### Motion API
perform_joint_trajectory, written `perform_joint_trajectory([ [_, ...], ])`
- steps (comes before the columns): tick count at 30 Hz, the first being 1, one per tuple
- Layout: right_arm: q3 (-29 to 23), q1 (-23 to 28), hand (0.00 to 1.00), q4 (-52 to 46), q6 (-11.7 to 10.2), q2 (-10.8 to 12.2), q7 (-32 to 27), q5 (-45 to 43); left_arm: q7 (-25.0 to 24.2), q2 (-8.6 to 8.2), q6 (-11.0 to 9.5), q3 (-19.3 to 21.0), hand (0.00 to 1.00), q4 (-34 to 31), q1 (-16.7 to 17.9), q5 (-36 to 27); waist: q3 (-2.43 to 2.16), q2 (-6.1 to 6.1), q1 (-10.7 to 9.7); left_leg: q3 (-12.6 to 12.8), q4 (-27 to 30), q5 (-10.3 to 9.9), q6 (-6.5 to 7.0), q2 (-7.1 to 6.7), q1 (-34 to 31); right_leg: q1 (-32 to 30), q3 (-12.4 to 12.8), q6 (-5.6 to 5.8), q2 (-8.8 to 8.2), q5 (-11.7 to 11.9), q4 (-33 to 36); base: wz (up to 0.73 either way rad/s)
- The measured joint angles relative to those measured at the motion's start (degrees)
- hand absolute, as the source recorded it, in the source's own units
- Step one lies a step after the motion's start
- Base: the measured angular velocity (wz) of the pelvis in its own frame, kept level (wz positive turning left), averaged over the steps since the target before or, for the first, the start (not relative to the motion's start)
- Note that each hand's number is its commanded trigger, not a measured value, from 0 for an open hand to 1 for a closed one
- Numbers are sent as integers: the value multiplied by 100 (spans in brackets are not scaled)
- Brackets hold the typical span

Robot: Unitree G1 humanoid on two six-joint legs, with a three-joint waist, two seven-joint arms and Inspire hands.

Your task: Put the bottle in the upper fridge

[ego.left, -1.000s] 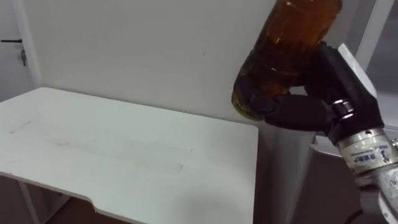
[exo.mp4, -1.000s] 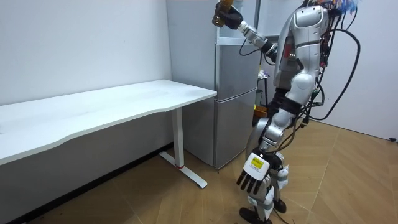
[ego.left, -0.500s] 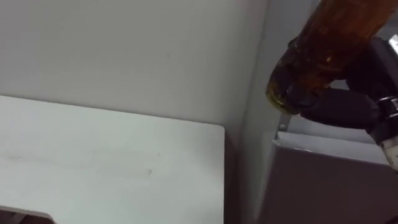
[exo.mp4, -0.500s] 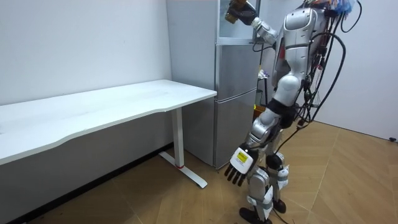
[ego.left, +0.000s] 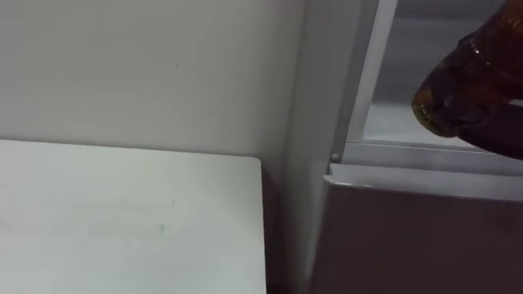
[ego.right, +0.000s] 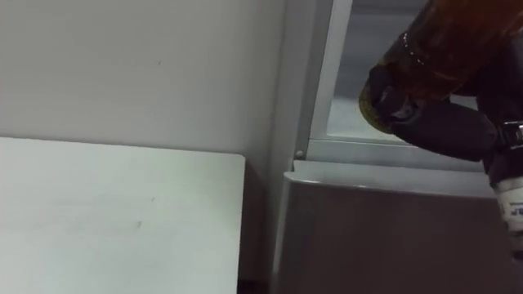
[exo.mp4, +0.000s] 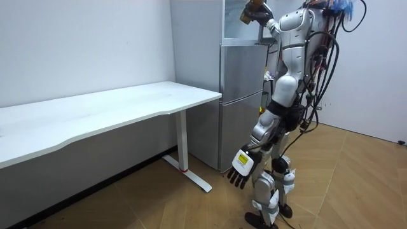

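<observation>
An amber bottle (ego.right: 445,49) is held up, tilted, base down and to the left, with my right hand (ego.right: 441,122) shut on its lower body. It hangs just in front of the open upper fridge compartment (ego.left: 406,124), above that compartment's pale shelf. In the room view I stand facing the grey fridge (exo.mp4: 240,102) with the right arm raised and the bottle (exo.mp4: 249,11) at the upper opening. The bottle's top runs out of the eye views. My left hand (exo.mp4: 240,168) hangs low at my side with straight fingers, holding nothing.
The fridge's lower door (ego.left: 417,237) is closed, right below the bottle. A white table (ego.left: 122,212) stands to the left, its end close against the fridge side, with a white wall behind it. Wooden floor lies around my feet.
The camera has swung right, from the table toward the fridge. My right hand has carried the bottle from beside the fridge to the open upper compartment. My left hand swung slightly.
</observation>
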Motion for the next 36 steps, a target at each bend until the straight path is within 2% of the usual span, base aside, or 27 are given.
perform_joint_trajectory([
  [4, -30, 222, 100, 142, 1, 0, -69, -64, 59, -4, -3, 0, 0, -1, 38, -2, -1, -1, 26, 143, -37, -5, -11, 45, 7, -10, 72, -13, 25, 10, 5, -14],
  [9, -27, 285, 100, 573, 16, 0, -219, -59, 159, -2, -2, -9, 0, -2, 77, -6, 2, -3, 17, 153, -42, -18, -33, 66, 20, 9, 36, -20, 41, 14, 0, -4],
  [13, -27, 285, 100, 806, 203, 0, -240, -46, 163, 0, -1, -9, 0, -34, 99, -5, 2, 0, 19, 153, -48, -21, -37, 69, 19, 1, -22, -20, 38, 14, 0, 0],
  [18, -27, 285, 100, 959, 261, 0, -266, 213, 191, -1, 15, -6, 0, -58, 177, -3, 20, -31, 50, 150, -56, -22, -38, 68, 9, -1, -43, -20, 37, 14, -4, 0],
  [23, -27, 282, 100, 1256, 339, -1, -502, 106, 195, 0, 32, 130, 0, -58, 245, 18, 15, -85, 191, 141, -55, -25, -39, 67, -1, -8, -101, -20, 27, 14, -5, 0],
  [28, -26, 272, 100, 1600, 504, -2, -744, -293, 146, 2, 117, 236, 0, -40, 284, 5, 9, -122, 409, 77, -40, -26, -34, 50, -38, -16, -287, -18, -3, 12, 5, 4],
  [32, -11, 10, 100, 1772, 570, -27, -799, -217, 141, 1, 155, 239, 0, -40, 316, 0, 10, -138, 471, 7, -28, -25, -35, 48, -42, 9, -348, -16, -4, 11, 9, 11],
  [36, 94, -527, 100, 2193, 584, -81, -917, 153, 154, 6, 158, 238, 0, -62, 307, 1, 22, -160, 492, -39, 25, -29, -43, 54, -70, 22, -364, -17, 4, 11, 8, 8],
])
